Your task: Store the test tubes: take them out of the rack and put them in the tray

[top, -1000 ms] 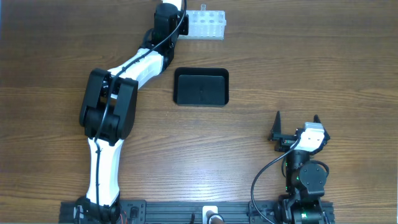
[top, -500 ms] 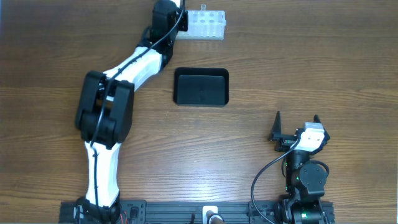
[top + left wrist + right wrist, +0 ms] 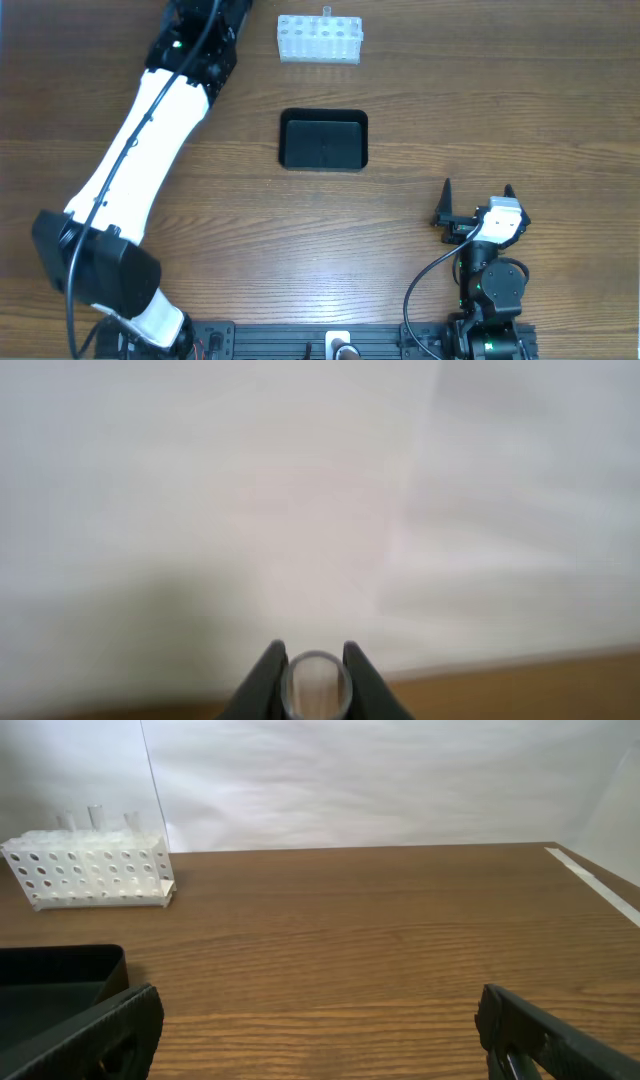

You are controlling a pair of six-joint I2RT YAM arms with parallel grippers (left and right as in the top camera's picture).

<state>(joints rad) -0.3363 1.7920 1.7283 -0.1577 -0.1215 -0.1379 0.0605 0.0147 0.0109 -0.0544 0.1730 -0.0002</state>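
Note:
A clear test tube point(image 3: 317, 686) is held roughly level in my left gripper point(image 3: 314, 656), whose fingers are shut on it; it faces a white wall, lifted off the table. The left arm point(image 3: 150, 110) stretches to the far left corner, left of the white rack point(image 3: 320, 40). The rack point(image 3: 95, 870) stands at the table's far edge with tubes point(image 3: 95, 817) poking up from it. The black tray point(image 3: 323, 139) lies in front of the rack with nothing inside. My right gripper point(image 3: 477, 195) is open near the front right, nothing between its fingers point(image 3: 100, 1030).
Bare wooden table surrounds the tray point(image 3: 55, 975) and rack. A white wall point(image 3: 400, 780) rises just behind the table's far edge. A pale strip point(image 3: 595, 885) marks the table's right side.
The left arm has swung away from the rack toward the far left and risen, carrying a tube. The rack is now uncovered. The right arm has not moved.

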